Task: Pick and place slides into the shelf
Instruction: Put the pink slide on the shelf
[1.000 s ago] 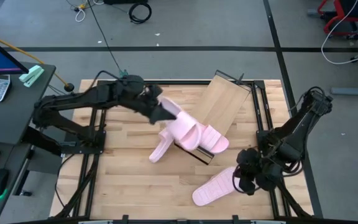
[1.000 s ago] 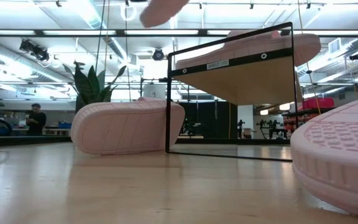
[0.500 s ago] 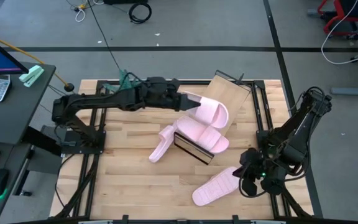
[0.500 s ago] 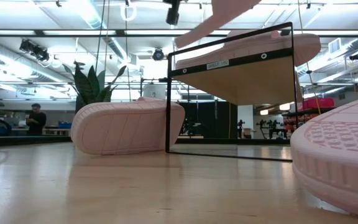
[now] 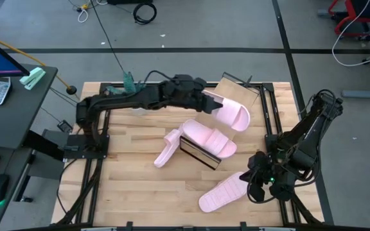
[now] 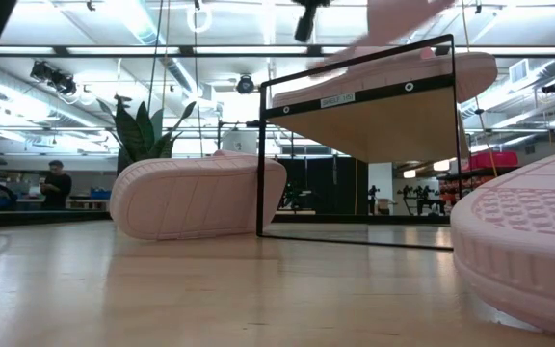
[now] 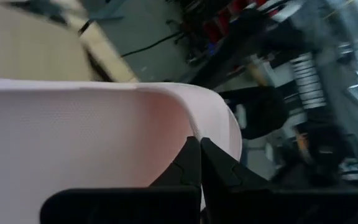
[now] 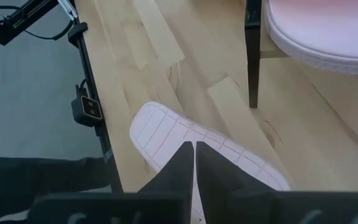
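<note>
Left pincer point(image 5: 205, 102): we find it clenched on the edge of one pink slide point(image 5: 231, 114), fingers point(image 7: 194, 165) pressed together on the rim in the left wrist view.
Held slide: we see it raised above the far part of the shelf point(image 5: 227, 102), near the table's far edge; whether it touches the board we cannot tell.
Shelf: a slanted light-wood board on a thin black frame, standing right of the table's centre, running from the far edge toward the middle.
Slide on shelf point(image 5: 207, 138): we see it lying on the board's lower end, strap up.
Slide beside shelf point(image 5: 167, 149): it stands on its edge on the table point(image 5: 127, 173), just beside the shelf's lower left corner.
Right pincer point(image 5: 254, 186): near the table's front right corner; in the right wrist view its fingers point(image 8: 180, 167) are closed together over the fourth slide's sole, and we cannot tell if they grip it.
Fourth slide point(image 5: 220, 192): sole up on the table, near the front edge, right of centre.
Low view: the sole-up slide point(image 6: 523, 241) fills the right side; the edge-standing slide point(image 6: 196, 196) sits left of the shelf frame point(image 6: 355, 145).
</note>
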`<action>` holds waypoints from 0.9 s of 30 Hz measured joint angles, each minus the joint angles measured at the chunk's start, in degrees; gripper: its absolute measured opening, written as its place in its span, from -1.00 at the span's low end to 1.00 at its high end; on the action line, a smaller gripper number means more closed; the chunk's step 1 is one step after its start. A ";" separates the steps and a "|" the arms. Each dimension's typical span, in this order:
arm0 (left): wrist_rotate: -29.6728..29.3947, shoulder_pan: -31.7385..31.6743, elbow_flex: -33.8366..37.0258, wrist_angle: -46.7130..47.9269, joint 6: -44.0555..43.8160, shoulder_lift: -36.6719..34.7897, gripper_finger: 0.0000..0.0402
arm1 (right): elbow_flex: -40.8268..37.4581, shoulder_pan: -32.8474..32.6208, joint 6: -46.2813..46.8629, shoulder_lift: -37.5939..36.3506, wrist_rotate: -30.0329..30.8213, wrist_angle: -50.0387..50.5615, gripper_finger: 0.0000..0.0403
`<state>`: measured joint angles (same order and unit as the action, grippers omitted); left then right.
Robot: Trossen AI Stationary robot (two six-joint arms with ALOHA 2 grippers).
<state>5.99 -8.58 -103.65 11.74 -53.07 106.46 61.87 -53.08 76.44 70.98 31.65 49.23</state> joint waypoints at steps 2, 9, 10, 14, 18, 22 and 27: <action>0.03 0.00 -0.07 0.58 -0.29 1.73 -1.00 | 0.00 0.00 0.00 0.00 0.02 -0.02 -0.88; 0.68 -0.04 -0.07 0.62 -1.75 4.99 -1.00 | 0.00 0.02 0.02 0.00 0.47 -0.02 -0.88; 0.68 -0.15 -0.07 0.79 -1.76 5.00 -1.00 | 0.00 0.02 0.02 0.00 0.47 -0.02 -0.88; 0.18 -0.55 -0.13 0.38 -1.54 4.98 -1.00 | 0.00 0.02 0.06 0.00 1.31 -0.04 -0.89; 0.04 -0.92 -0.13 0.40 -1.65 4.98 -1.00 | 0.00 0.02 0.04 0.00 1.58 -0.04 -0.90; -0.01 -0.86 -0.11 0.66 -1.78 4.98 -1.00 | 0.00 0.02 0.04 0.00 1.57 -0.04 -0.90; -0.41 -0.76 -0.11 0.64 -2.43 4.98 -1.00 | 0.00 0.02 0.02 0.00 1.59 -0.04 -0.90</action>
<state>5.58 -9.34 -103.77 12.38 -55.50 111.44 61.87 -53.06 76.47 70.98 33.23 49.19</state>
